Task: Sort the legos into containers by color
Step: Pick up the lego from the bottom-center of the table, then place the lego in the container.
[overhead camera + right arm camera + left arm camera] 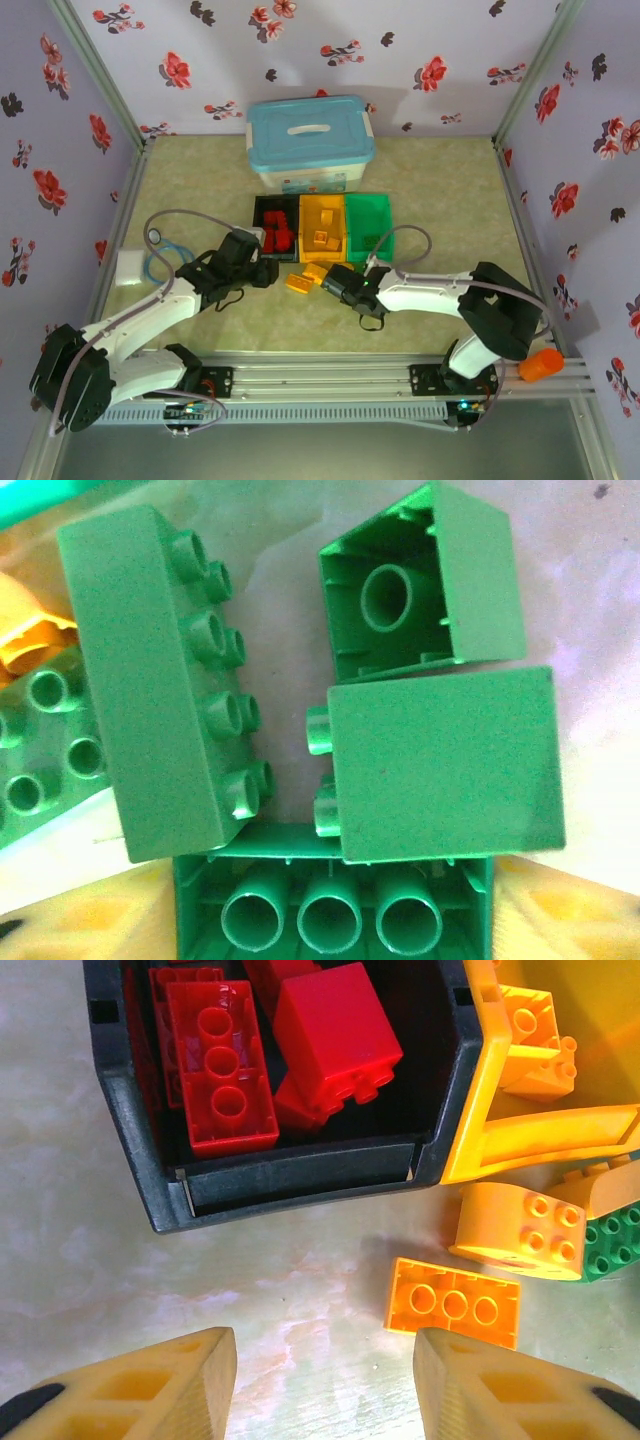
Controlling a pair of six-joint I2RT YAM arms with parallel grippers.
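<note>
Walls papered with red and black flowers are seen around a pale worktop (450, 200). A white box with a light-blue lid (310, 140) is set at the back. Just in front of it, a black bin (262, 205), an orange bin (322, 200) and a green bin (372, 205) are lined up side by side.

Red bricks (300, 1050) are piled in the black bin, and orange bricks (322, 238) are held in the orange bin. Near the bins' front edges, a flat orange brick (455, 1303) and a rounded orange brick (520, 1232) are left on the worktop.

The left end effector (325, 1360) is held above bare worktop in front of the black bin, with its fingers spread and nothing between them.

The right end effector (335, 935) is pressed onto the ends of an upturned green brick (335, 900). Beside it on the worktop, a long green brick (165, 680) and two squarish green bricks (445, 760) are clustered.
</note>
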